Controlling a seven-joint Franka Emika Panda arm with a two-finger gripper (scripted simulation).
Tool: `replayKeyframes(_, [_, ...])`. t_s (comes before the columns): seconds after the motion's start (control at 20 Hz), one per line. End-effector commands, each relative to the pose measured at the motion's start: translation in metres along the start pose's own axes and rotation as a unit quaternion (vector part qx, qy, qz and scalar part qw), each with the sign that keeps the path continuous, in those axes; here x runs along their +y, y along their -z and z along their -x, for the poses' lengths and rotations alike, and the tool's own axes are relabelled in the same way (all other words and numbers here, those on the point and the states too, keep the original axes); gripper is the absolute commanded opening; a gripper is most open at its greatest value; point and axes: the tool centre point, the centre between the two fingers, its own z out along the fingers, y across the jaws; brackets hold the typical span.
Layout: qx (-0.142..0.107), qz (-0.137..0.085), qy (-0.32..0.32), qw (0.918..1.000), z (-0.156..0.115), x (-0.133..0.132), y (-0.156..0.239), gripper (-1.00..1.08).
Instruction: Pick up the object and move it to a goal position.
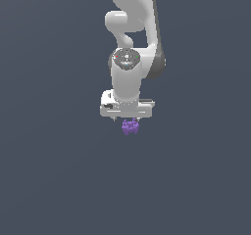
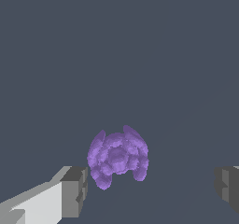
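You're looking at the object (image 1: 130, 127), a small purple lump, bumpy all over with rounded lobes and a couple of pointed tips sticking out. In the wrist view it (image 2: 117, 156) shows as a knobbly cluster, whole and unbroken. It sits on the plain dark grey surface, near the exterior view's centre.

Nothing readable anywhere here, honestly. No text, labels, brand marks or numbers on the arm (image 1: 128, 58), the purple object (image 1: 130, 127) or the plain grey surface (image 1: 49, 180).
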Motion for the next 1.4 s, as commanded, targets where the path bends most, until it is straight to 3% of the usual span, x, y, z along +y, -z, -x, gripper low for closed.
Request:
replayKeyframes(0.0, [0.0, 0.0, 0.0, 1.0, 0.0, 0.0, 0.0, 1.0])
replayKeyframes(0.4, [0.015, -0.007, 0.002, 0.9999, -0.011, 0.009, 0.009, 1.0])
replayKeyframes(0.8, [0.015, -0.007, -0.001, 0.9999, -0.011, 0.009, 0.008, 1.0])
replayKeyframes(1.35, [0.014, -0.008, -0.072, 0.9973, -0.007, 0.005, 0.002, 1.0])
